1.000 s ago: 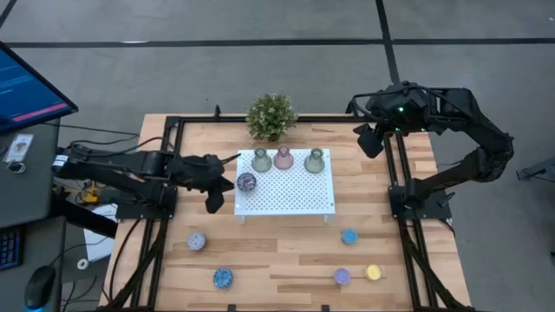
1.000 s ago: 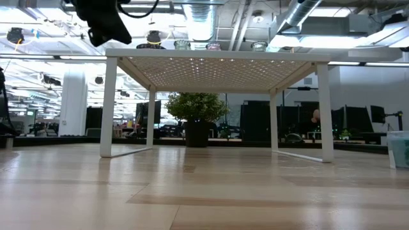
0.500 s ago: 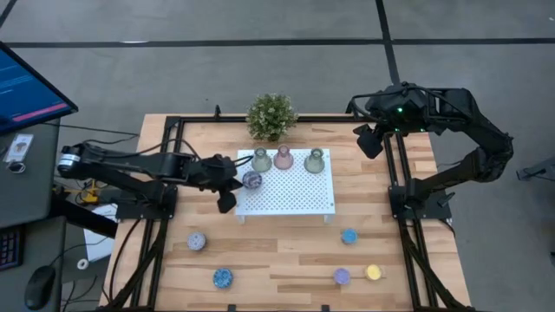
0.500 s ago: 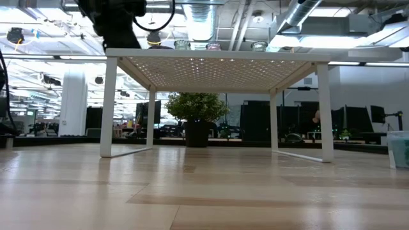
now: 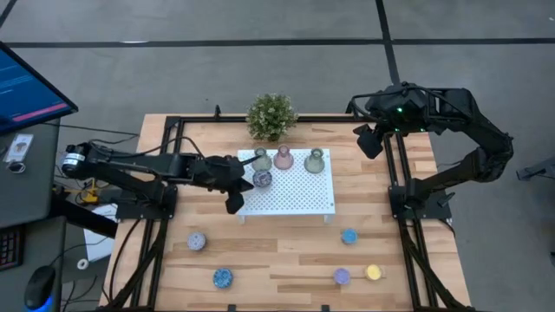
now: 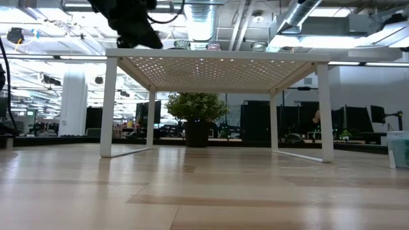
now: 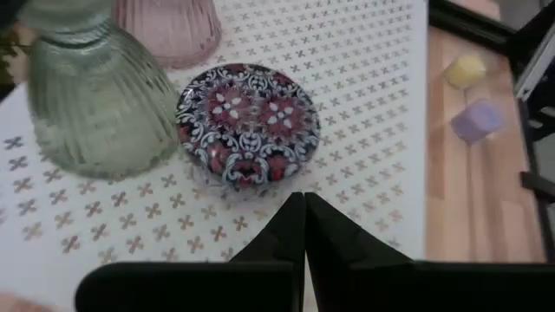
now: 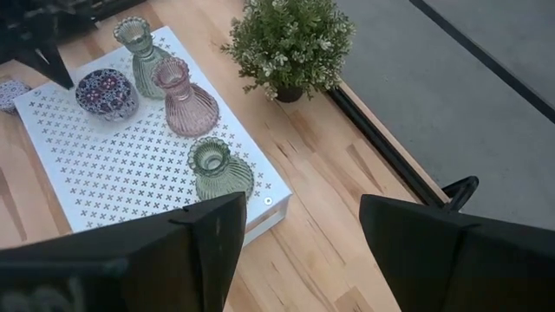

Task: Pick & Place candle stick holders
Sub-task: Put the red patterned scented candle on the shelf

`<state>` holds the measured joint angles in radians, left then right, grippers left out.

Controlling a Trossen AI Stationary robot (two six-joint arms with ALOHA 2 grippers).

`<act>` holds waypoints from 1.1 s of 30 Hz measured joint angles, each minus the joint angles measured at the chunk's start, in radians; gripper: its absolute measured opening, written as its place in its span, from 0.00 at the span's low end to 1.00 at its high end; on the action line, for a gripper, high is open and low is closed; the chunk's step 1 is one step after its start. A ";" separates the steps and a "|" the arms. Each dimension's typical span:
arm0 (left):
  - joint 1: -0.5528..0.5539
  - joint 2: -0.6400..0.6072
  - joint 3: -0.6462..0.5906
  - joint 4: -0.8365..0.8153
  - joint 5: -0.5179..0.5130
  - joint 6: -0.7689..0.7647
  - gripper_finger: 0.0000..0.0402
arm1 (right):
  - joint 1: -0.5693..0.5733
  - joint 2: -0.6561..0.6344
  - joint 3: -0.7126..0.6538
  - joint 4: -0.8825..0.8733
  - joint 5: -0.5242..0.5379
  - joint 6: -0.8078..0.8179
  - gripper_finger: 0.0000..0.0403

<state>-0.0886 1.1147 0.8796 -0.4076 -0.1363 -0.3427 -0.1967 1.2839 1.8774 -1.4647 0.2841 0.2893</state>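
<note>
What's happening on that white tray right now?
Left gripper shut, empty, left of the patterned puck on tray. Right gripper open, parked aside. Green vase crowds the puck.

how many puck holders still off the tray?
5, all on the wood in the high view: lilac speckled puck front left, blue speckled puck near the front edge, blue puck right of the tray, lilac puck and yellow puck front right. None looks hidden.

On the tray (image 5: 290,192) three vases stand in a row along its far edge: one at left (image 5: 261,159), one in the middle (image 5: 283,157), one at right (image 5: 315,160). A puck (image 5: 262,179) lies just before the left vase, perhaps touching it. The plant (image 5: 271,116) stands behind the tray. Five more pucks (image 5: 197,241) lie on the table (image 5: 277,251) before the tray.
</note>
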 joint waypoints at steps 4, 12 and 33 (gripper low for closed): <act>-0.013 -0.063 0.010 -0.083 -0.118 -0.034 0.01 | 0.000 0.000 0.000 0.000 -0.021 0.000 0.54; 0.020 -0.027 0.010 -0.086 -0.199 -0.058 0.01 | 0.000 0.000 0.000 0.003 -0.021 0.000 0.54; 0.019 0.130 0.009 0.184 -0.104 -0.081 0.01 | 0.000 0.000 0.000 0.003 -0.022 -0.003 0.54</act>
<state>-0.0696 1.2443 0.8890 -0.2233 -0.2400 -0.4240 -0.1967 1.2839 1.8771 -1.4619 0.2625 0.2863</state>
